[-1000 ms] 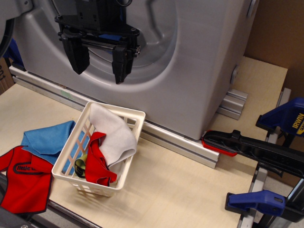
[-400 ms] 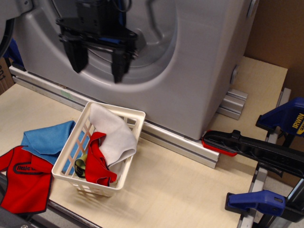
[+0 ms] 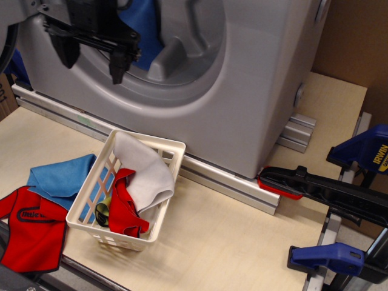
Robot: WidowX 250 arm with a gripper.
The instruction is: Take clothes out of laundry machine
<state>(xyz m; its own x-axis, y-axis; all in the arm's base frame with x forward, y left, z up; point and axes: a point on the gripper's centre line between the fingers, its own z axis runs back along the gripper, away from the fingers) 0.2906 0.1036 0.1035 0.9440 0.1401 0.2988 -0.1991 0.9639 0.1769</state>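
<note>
Hand [image 3: 91, 60] wide open, empty, before laundry machine [image 3: 242, 79] opening; clothes [image 3: 142, 27] inside drum.

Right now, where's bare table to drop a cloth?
Free: bare wood right of the white basket, between the aluminium rail and the front edge, up to the clamps.
Crowded: left of the basket, a blue cloth and red cloth cover the table.

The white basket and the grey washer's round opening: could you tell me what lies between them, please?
In the observation.image view, only the laundry machine's grey front wall and the aluminium rail at its base lie between the white basket and the opening.
</note>
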